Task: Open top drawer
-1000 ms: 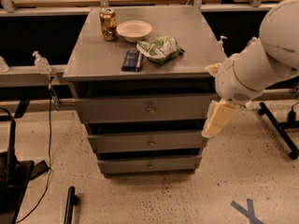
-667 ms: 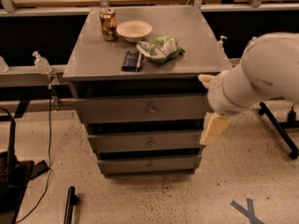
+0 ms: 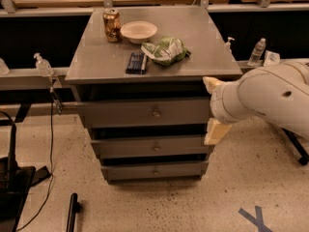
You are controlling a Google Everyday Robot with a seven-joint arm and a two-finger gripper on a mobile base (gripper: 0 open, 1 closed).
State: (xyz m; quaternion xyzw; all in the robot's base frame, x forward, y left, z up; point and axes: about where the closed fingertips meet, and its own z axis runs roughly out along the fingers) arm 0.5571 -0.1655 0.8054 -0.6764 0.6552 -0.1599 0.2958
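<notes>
The top drawer (image 3: 125, 113) is the widest grey face of the cabinet, with a small round brass knob (image 3: 156, 113) at its middle. It sits pushed in under the cabinet top. My gripper (image 3: 215, 130) is cream-coloured, at the end of the big white arm (image 3: 263, 98) that reaches in from the right. It hangs at the cabinet's right front corner, by the right end of the top drawer's face and about level with it, well to the right of the knob. It holds nothing that I can see.
Two narrower grey drawers (image 3: 153, 148) (image 3: 154, 170) lie below. On the cabinet top (image 3: 203, 47) are a can (image 3: 111, 24), a bowl (image 3: 138, 31), a green chip bag (image 3: 165, 50) and a dark flat pack (image 3: 135, 62). Bottles stand on side ledges (image 3: 42, 64) (image 3: 256, 51). A cable (image 3: 52, 129) hangs at left.
The arm has swung left and stretched out, bringing the gripper in against the cabinet's right front corner. The drawers have not moved.
</notes>
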